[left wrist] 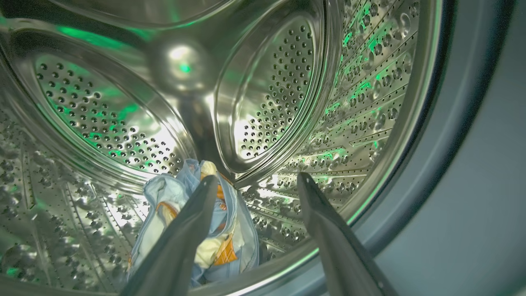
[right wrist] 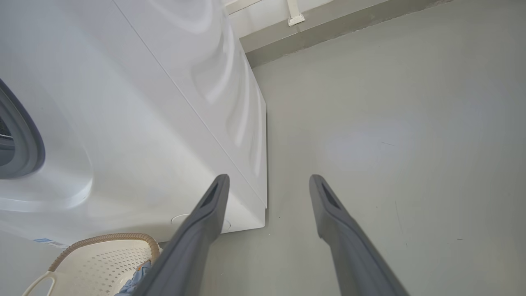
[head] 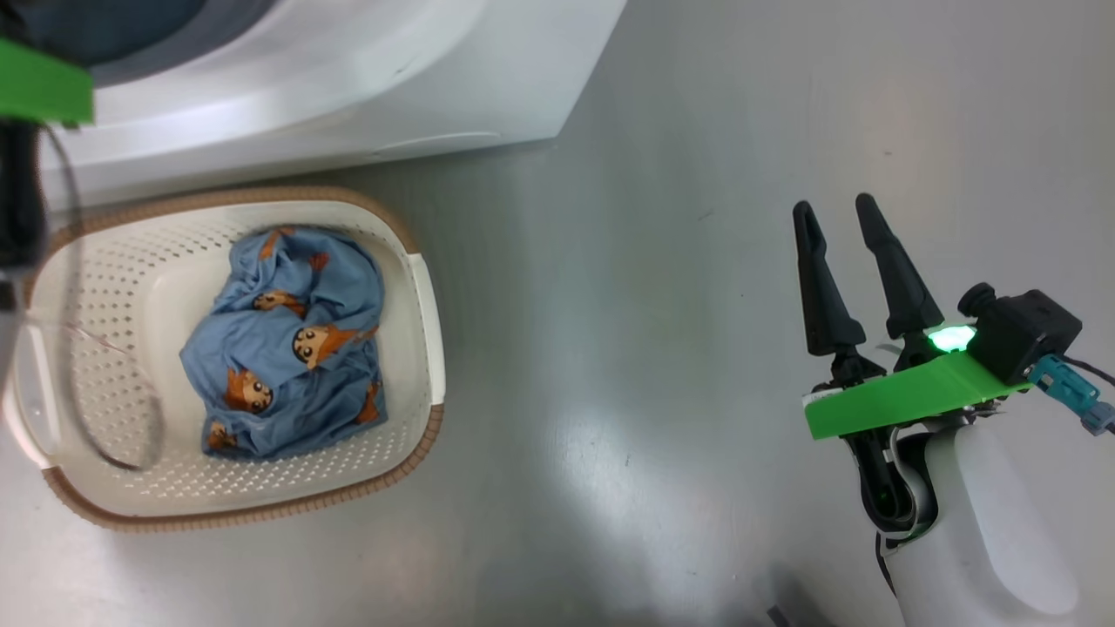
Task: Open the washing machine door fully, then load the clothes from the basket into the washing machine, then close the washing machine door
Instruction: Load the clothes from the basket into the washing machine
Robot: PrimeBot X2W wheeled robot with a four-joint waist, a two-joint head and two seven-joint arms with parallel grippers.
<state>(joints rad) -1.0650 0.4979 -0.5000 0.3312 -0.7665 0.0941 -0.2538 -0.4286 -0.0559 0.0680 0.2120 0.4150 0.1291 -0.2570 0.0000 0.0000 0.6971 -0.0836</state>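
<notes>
Head view, nearest first: right jaws at lower right, two dark fingers (head: 823,287) spread apart, nothing between them, hanging over bare floor (head: 653,261). One green bracket (head: 897,396) crosses that wrist, with one green lamp (head: 949,338) lit beside it. Further out, to the left, I count one basket (head: 131,261) standing on the floor. One bundle of blue bear-print clothes (head: 292,348) lies in it, right of its middle. Beyond the basket is one washing machine (head: 348,78), white, its base just behind the brown rim.

Left wrist view: left jaws released as well, two fingers (left wrist: 181,238) wide apart, reaching into the steel drum (left wrist: 102,119). One more bundle (left wrist: 230,242), pale blue with orange and cream print, lies low in the drum just past the left-hand finger of that view. I cannot tell whether the finger touches it. The gap between the fingertips holds nothing. One grey gasket (left wrist: 472,123) curves down the right side. Green light glints off the perforated steel.

Right wrist view: a basket corner sits at lower left, near the machine's front lower edge. The floor is smooth, grey and faintly glossy, with pale light patches. At the far end it meets a pale wall with one darker skirting strip (right wrist: 328,33).
</notes>
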